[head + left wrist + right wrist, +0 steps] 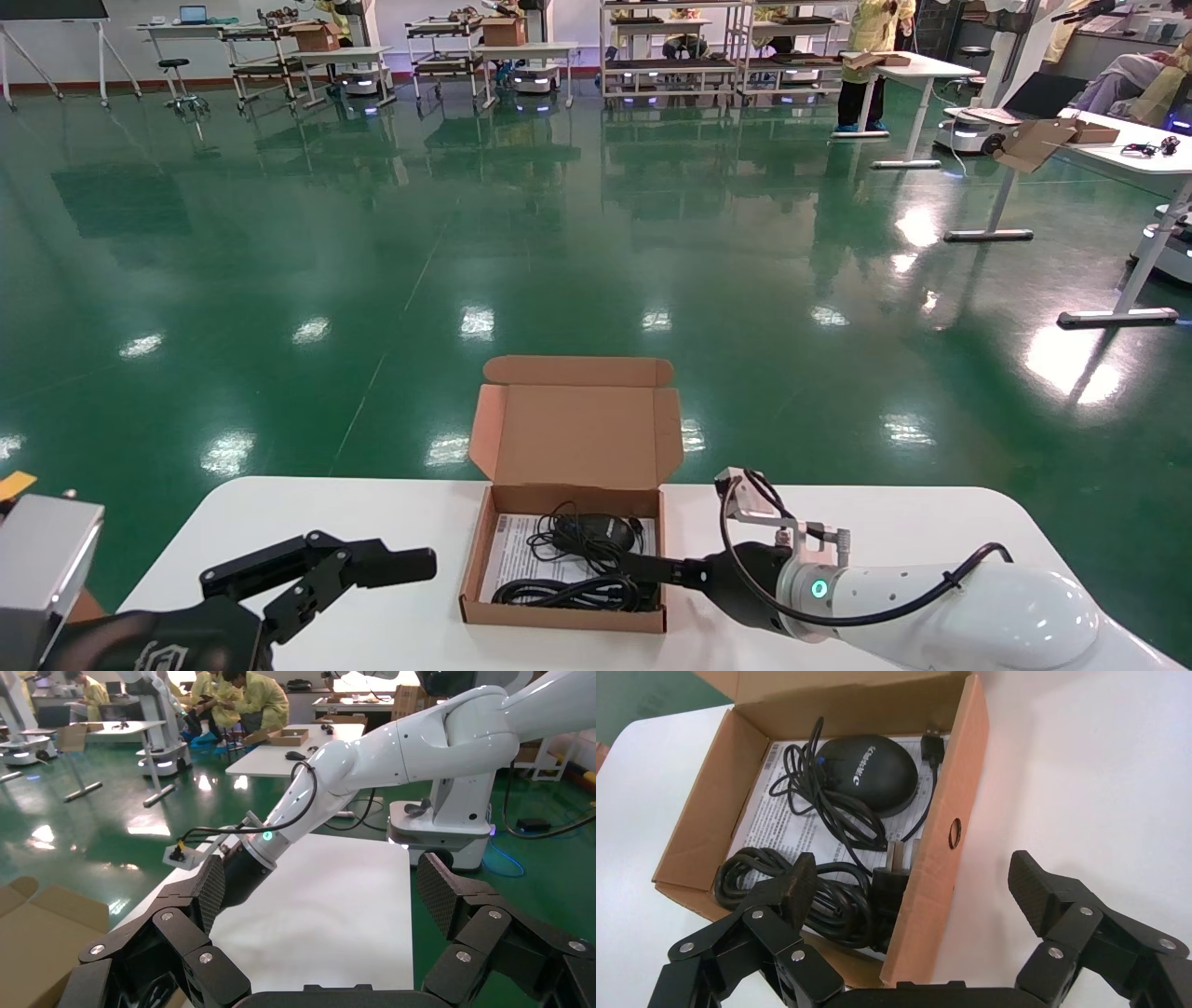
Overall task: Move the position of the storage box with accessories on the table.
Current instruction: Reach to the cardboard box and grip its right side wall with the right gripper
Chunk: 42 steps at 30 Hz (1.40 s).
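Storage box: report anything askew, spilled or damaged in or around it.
Nothing stands out. The storage box sits flat on the table, lid flap upright, with the mouse, its cable and the paper sheet all inside. The right gripper, fingers open, straddles the box's side wall; the left gripper hovers nearby.

Open storage box [570, 522] on white table [894, 531], mouse [596, 531] inside, right gripper [643, 567] at its right wall, left gripper [391, 564] open nearby

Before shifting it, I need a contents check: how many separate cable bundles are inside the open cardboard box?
2. A loose tangle beside the black oval mouse, and a thicker coiled black bundle at the brown cardboard box's near end, under the right pincer. More may be hidden.
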Tool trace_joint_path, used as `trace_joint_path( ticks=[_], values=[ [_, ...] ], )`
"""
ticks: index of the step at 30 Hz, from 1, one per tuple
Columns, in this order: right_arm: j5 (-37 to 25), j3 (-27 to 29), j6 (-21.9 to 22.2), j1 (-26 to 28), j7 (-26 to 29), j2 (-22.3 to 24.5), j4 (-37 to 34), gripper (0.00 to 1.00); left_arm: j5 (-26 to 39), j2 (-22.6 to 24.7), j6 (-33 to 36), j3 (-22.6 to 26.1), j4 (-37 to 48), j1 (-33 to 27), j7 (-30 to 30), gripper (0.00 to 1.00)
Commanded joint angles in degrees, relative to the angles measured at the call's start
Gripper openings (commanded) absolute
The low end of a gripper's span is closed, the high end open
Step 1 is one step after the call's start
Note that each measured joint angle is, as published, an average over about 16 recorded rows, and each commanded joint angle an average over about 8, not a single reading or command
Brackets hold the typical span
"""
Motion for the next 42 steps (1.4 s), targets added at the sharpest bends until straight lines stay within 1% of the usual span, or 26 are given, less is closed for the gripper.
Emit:
trace_joint_path(
  ticks=[1,2,8,9,10,29,42],
  values=[
    [0.4,-0.5,0.4,-0.3,0.0,0.0,0.3,0.95,0.0,0.0,0.0,0.0,0.0,0.0,0.0,1.00],
    [0.6,-0.7,0.7,-0.4,0.0,0.0,0.4,0.88,0.0,0.0,0.0,0.0,0.0,0.0,0.0,1.00],
    [1.9,-2.1,2.5,-0.8,-0.3,0.0,0.9,0.14,0.0,0.0,0.0,0.0,0.0,0.0,0.0,1.00],
    [2.1,-2.2,2.8,-0.9,-0.4,0.0,0.9,0.05,0.0,0.0,0.0,0.0,0.0,0.0,0.0,1.00],
    [2.4,-2.4,3.0,-1.0,-0.5,0.0,1.0,0.00,0.0,0.0,0.0,0.0,0.0,0.0,0.0,1.00],
    [6.5,-6.1,3.8,-1.3,-1.1,0.1,0.4,0.00,0.0,0.0,0.0,0.0,0.0,0.0,0.0,1.00],
    [8.9,-7.7,4.1,-0.4,-2.2,0.3,-0.8,0.00,0.0,0.0,0.0,0.0,0.0,0.0,0.0,1.00]
  ],
)
